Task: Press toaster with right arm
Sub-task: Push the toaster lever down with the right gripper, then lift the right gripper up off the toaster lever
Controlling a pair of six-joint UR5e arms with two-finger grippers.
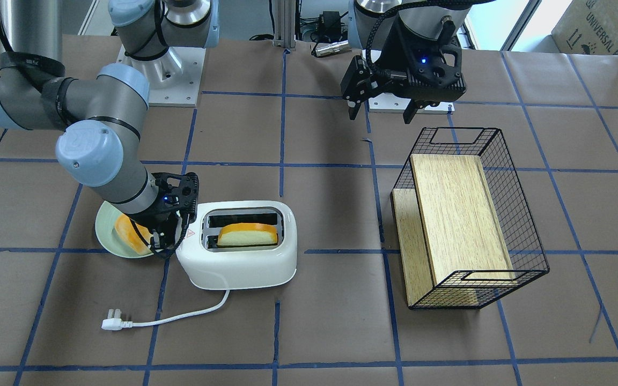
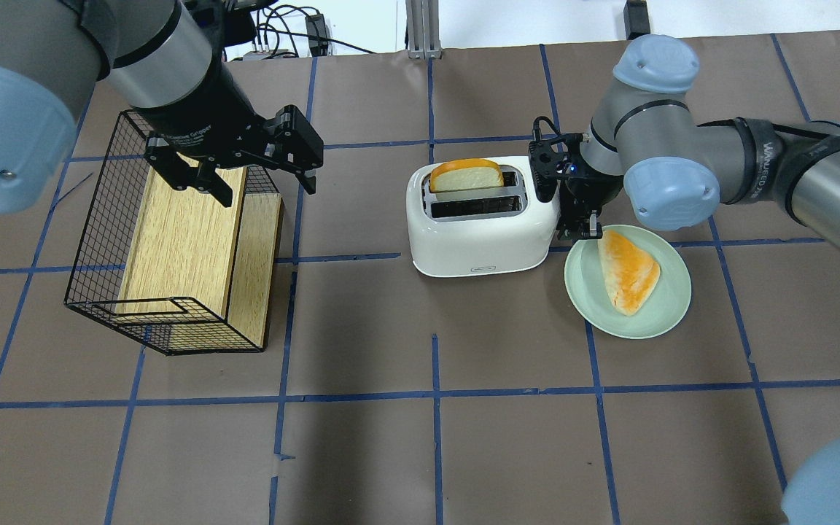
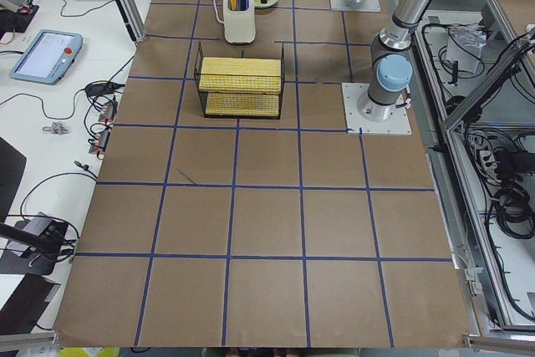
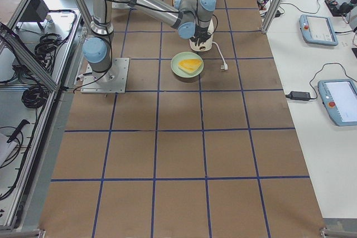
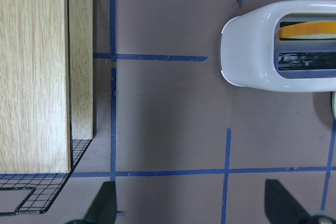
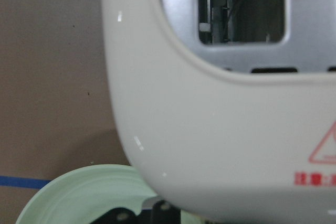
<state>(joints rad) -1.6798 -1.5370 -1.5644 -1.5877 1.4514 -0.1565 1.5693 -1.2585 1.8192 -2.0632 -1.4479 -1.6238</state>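
Note:
The white toaster (image 1: 239, 268) stands on the table, with a slice of bread (image 1: 247, 235) upright in one slot; it also shows in the overhead view (image 2: 478, 240). My right gripper (image 1: 161, 247) points down at the toaster's end by the red triangle label, fingers close together, right against the toaster's end; in the overhead view it (image 2: 579, 232) sits between toaster and plate. The right wrist view shows the toaster's end (image 6: 210, 140) very close. My left gripper (image 2: 267, 191) hangs open and empty above the table beside the basket.
A pale green plate (image 2: 646, 321) with a piece of bread (image 2: 628, 270) lies right beside the toaster's end. A black wire basket (image 2: 99, 219) holding two wooden boards (image 2: 179, 240) lies on its side. The toaster's cord and plug (image 1: 110, 323) trail on the table.

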